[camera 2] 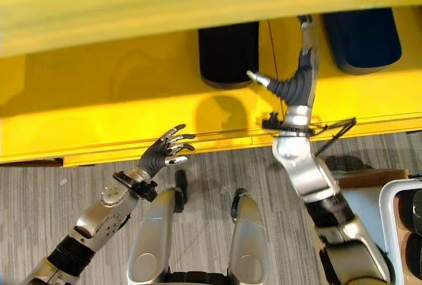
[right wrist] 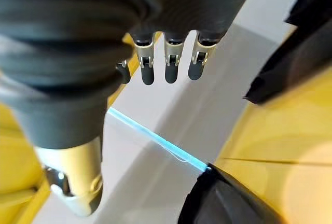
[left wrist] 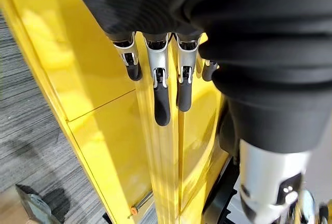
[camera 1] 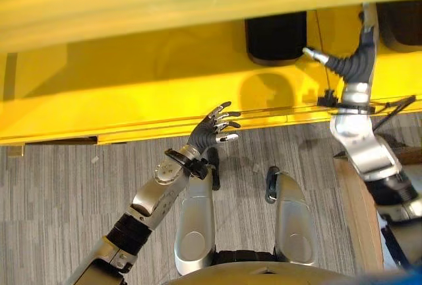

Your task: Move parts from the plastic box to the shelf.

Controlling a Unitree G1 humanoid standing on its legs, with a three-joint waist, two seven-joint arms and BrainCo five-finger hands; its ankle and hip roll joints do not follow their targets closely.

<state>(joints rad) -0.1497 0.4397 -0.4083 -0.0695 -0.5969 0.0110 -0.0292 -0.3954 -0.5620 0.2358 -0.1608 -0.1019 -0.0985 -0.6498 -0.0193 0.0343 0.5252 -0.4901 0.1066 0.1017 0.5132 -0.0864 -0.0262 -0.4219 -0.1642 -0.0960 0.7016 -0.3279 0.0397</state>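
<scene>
the yellow shelf (camera 1: pixel 132 80) runs across the top of the head views, and everything here is placed off it. two dark parts already sit on its lower level: one black part (camera 2: pixel 227 53) stands on the shelf near the middle, and a second dark part (camera 2: pixel 362 37) rests on the same level further to the robot's right. the right hand (camera 2: pixel 297 77) reaches up over the shelf's front edge into the gap between those two parts, thumb sticking out toward the black one; in its own wrist view the fingers (right wrist: pixel 168 68) hang straight and loose, holding nothing. the left hand (camera 1: pixel 214 126) hovers just at the shelf's front lip, over the grey floor (camera 1: pixel 66 192), its fingers (left wrist: pixel 161 99) spread and relaxed, empty too. well below the shelf, at the robot's right, the corner of the plastic box (camera 2: pixel 389 206) shows, with dark parts (camera 2: pixel 412 212) lying inside it.
</scene>
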